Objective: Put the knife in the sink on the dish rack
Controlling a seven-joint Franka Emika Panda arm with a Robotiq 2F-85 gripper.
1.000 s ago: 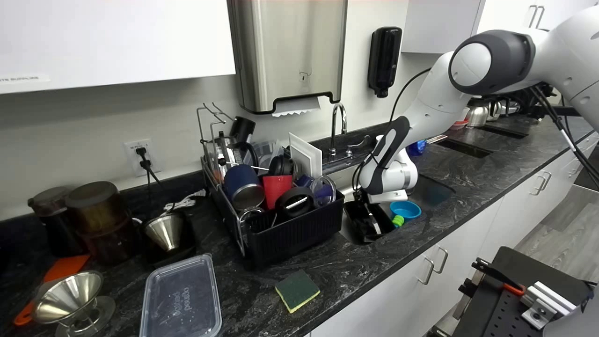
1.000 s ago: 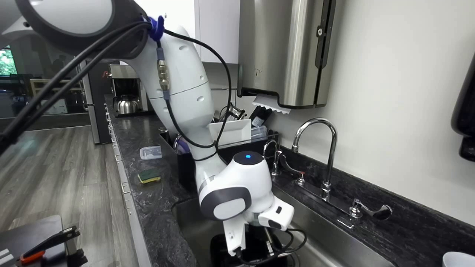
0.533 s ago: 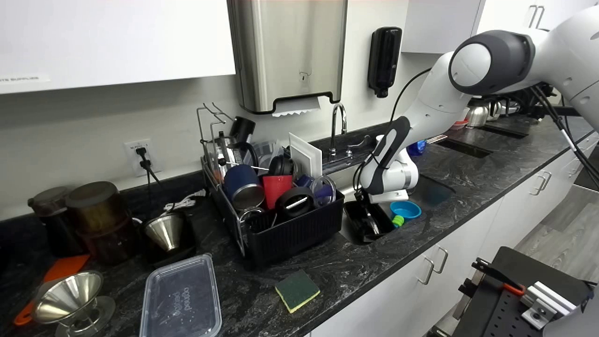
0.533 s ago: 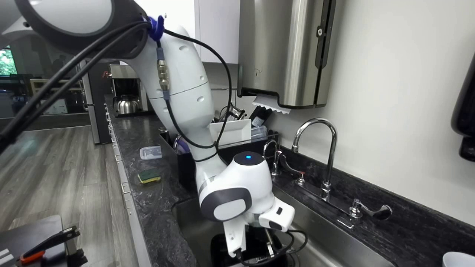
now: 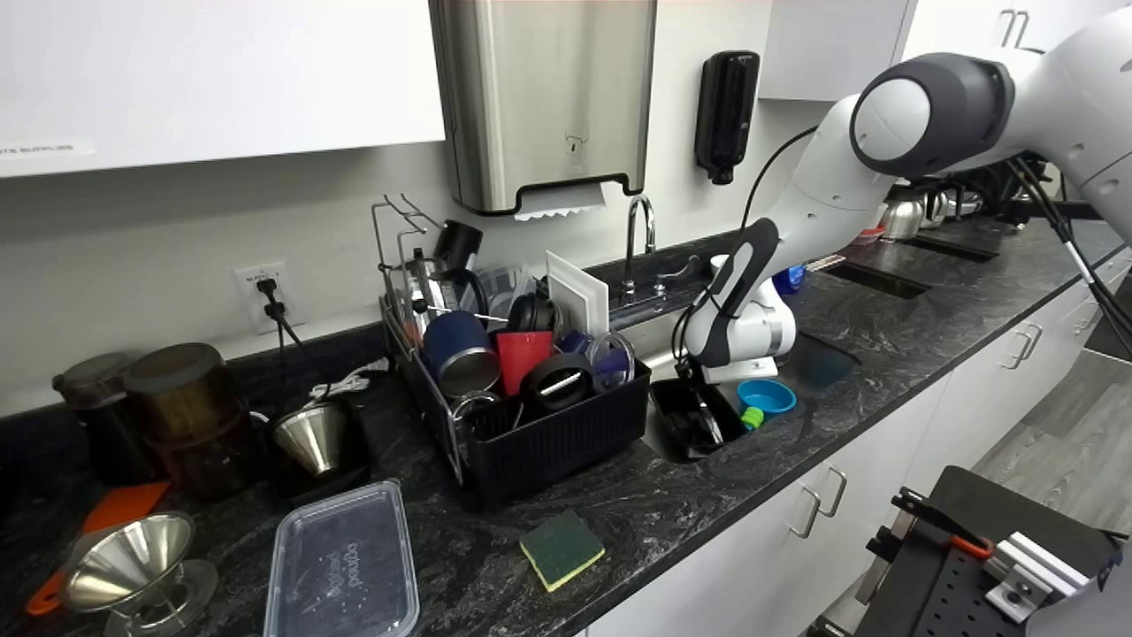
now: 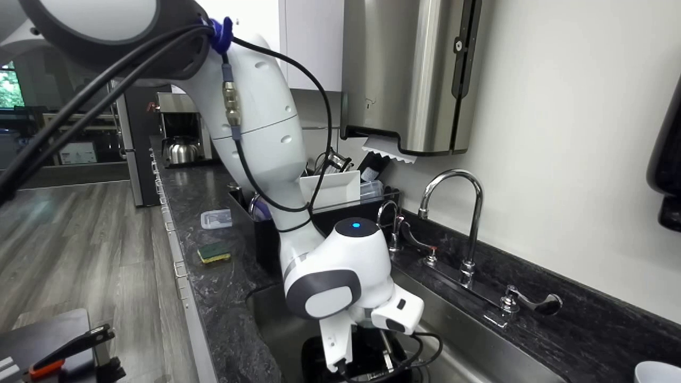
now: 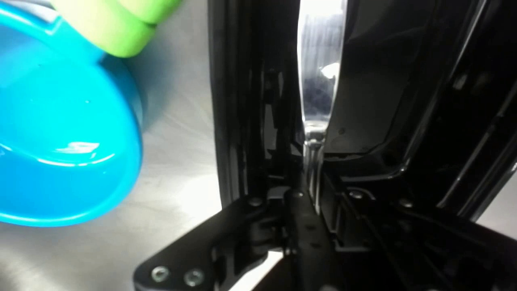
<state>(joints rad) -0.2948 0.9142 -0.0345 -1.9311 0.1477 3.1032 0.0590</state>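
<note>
Slightly shifted, my arm (image 5: 831, 208) reaches into the sink (image 6: 468, 340), claw (image 7: 314, 198) pinched tight on the table knife (image 7: 319, 89); grasp looks done, carrying to the dish rack (image 5: 557, 447) remains.

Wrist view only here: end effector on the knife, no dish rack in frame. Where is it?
Observer: The dish rack stands on the counter, right beside the sink.
Operator: Room in it?
Observer: Little visible. It's crowded, with a white plate on edge at the end nearest the sink.
Operator: Anything tall around the sink?
Observer: Yes, a curved chrome faucet on its wall side.
</note>
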